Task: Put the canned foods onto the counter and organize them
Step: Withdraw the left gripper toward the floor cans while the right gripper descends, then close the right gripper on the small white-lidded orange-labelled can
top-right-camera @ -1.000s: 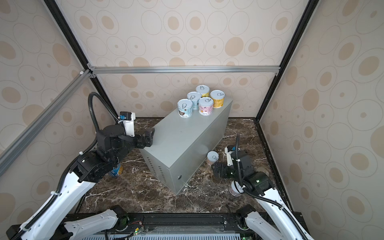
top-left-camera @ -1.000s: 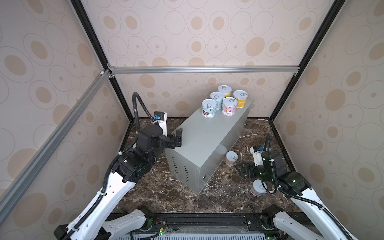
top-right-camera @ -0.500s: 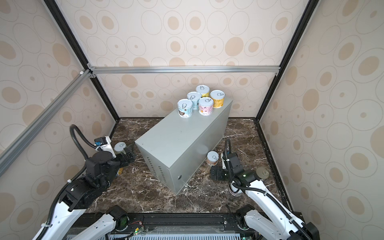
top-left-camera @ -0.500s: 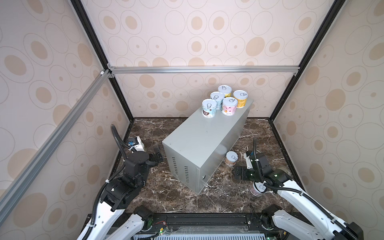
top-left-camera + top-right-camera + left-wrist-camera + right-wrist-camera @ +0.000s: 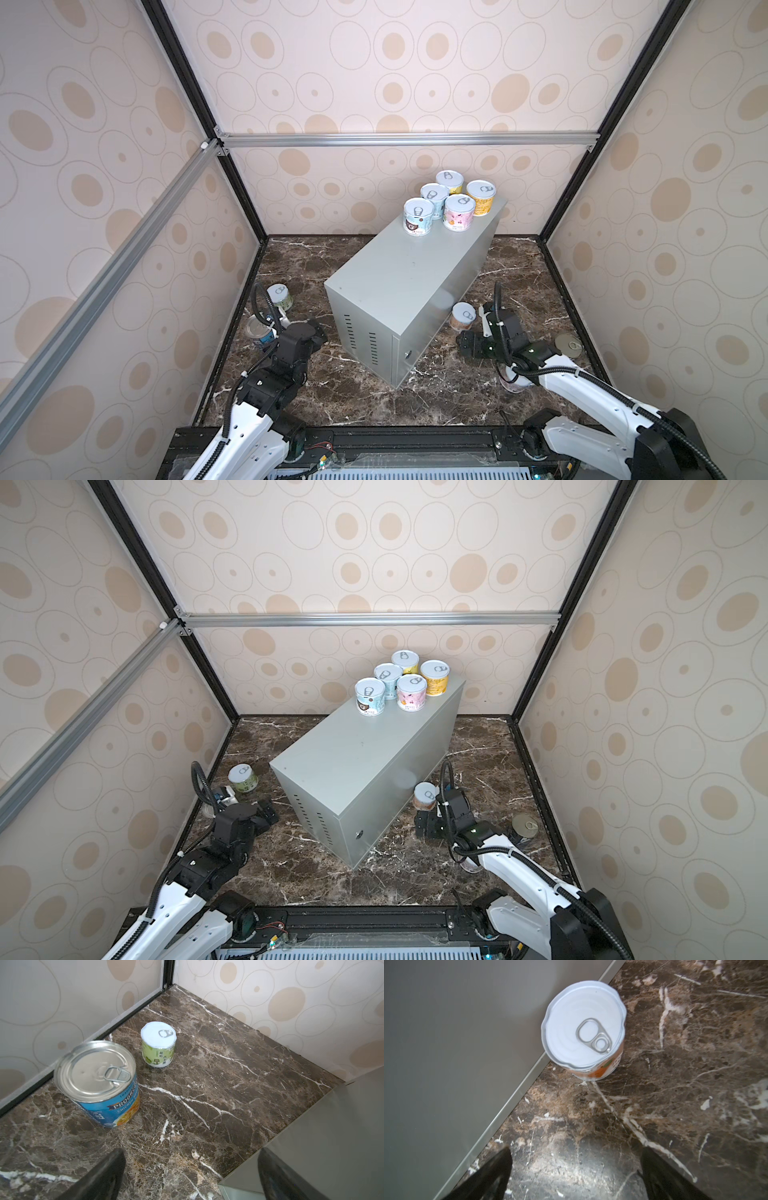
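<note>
Top views both show the grey counter (image 5: 409, 282) on the marble floor (image 5: 299, 266), with five short cans (image 5: 459, 212) clustered at its far end and five more down on the floor. Only here do a dark can (image 5: 568, 345) and a half-hidden can (image 5: 515, 384) under the right arm appear.

Left wrist view: the left gripper (image 5: 191, 1152) is spread wide and empty. A blue can (image 5: 97, 1082) reading "PROGRESSO… CHICKEN" and a green-labelled can (image 5: 159, 1045) stand apart.

Right wrist view: the right gripper (image 5: 577, 1150) is wide and empty — one orange-labelled can (image 5: 583, 1030) stands just beside the counter's side.
</note>
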